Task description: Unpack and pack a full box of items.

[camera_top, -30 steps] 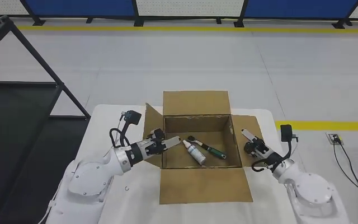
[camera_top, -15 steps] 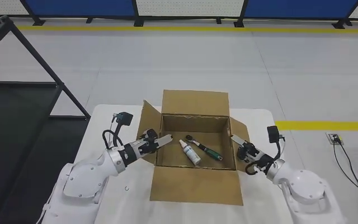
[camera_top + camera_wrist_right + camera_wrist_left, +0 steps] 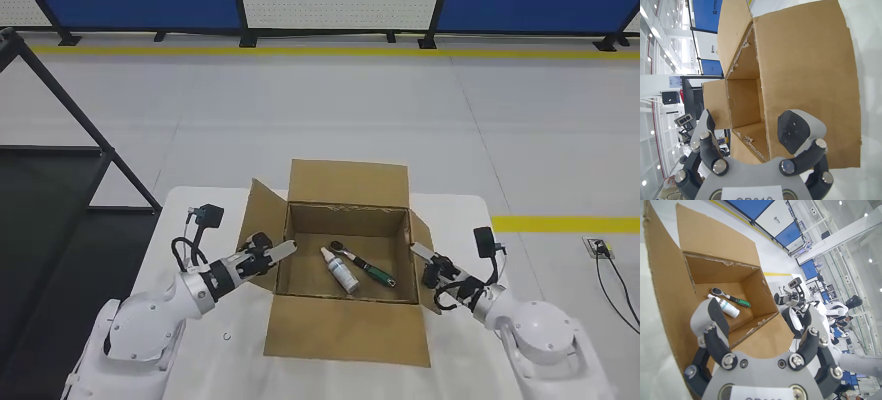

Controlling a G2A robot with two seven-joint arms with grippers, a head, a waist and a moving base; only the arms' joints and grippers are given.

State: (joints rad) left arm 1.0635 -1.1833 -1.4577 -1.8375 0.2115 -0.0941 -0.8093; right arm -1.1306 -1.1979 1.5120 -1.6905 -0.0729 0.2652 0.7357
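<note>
An open cardboard box (image 3: 350, 185) sits mid-table with its back and front flaps laid out flat. On its floor lie a white bottle (image 3: 342, 273) (image 3: 728, 308) and a ratchet wrench (image 3: 368, 267) (image 3: 730, 297) with a green-and-black handle. My left gripper (image 3: 283, 248) (image 3: 757, 308) is open at the box's left side, where the left flap (image 3: 258, 225) tilts upward. My right gripper (image 3: 425, 258) (image 3: 751, 123) is open at the right side, its fingers over the right flap (image 3: 422, 240), which is bent down.
The white table (image 3: 200, 215) has bare room on both sides of the box and behind it. A black metal frame (image 3: 60, 110) stands off the table's left edge. The front flap (image 3: 345, 325) reaches near the table's front edge.
The box has slid a little left. The right flap has gone from lying flat to tilted down. Both grippers have moved left with it.
</note>
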